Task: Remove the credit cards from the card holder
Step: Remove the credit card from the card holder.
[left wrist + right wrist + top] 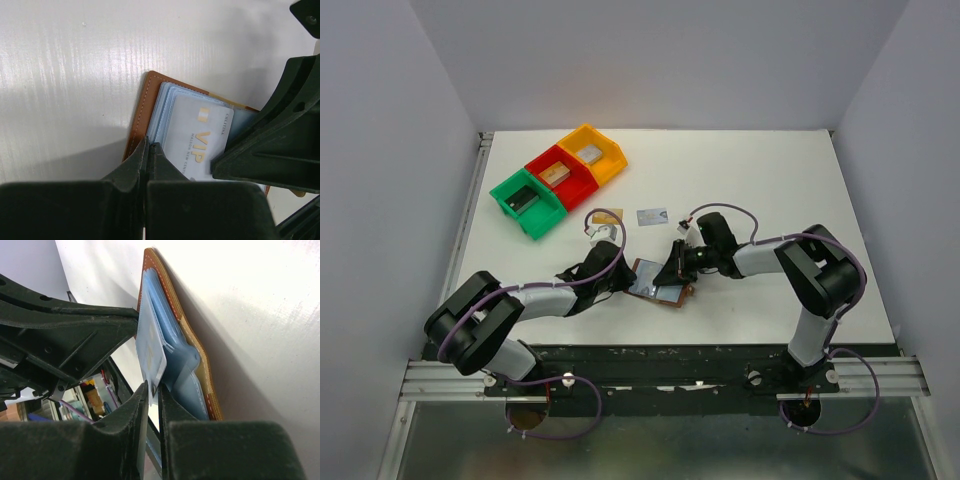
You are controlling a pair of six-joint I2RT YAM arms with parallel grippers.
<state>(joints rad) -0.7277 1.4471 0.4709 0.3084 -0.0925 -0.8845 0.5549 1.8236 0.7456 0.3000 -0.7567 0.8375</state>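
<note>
Two hands meet at the card holder [660, 284], which lies open, blue faces up, on the counter [770, 180] a little toward 6 o'clock of its middle. The left hand [149, 150] comes in from 9 o'clock with its fingers pressed tight together and the holder's thin edge likely between them. Its tips seem to grip the holder's brown 9 o'clock edge, apparently to pin the wallet so it neither slides nor lifts when a card is drawn. The right hand [154, 386] reaches in from 3 o'clock, fingers nearly closed around the free edge of a silvery VIP card [200, 142] that is raised off the blue sleeves. Taking the thin edge from low down looks chosen so the card can slip out along its pocket toward 3 o'clock. Two cards are already out: a gold-tan card [607, 216] and a pale loose card [652, 216] lie apart on the counter at 12 o'clock of the holder, so the job seems partway done.
</note>
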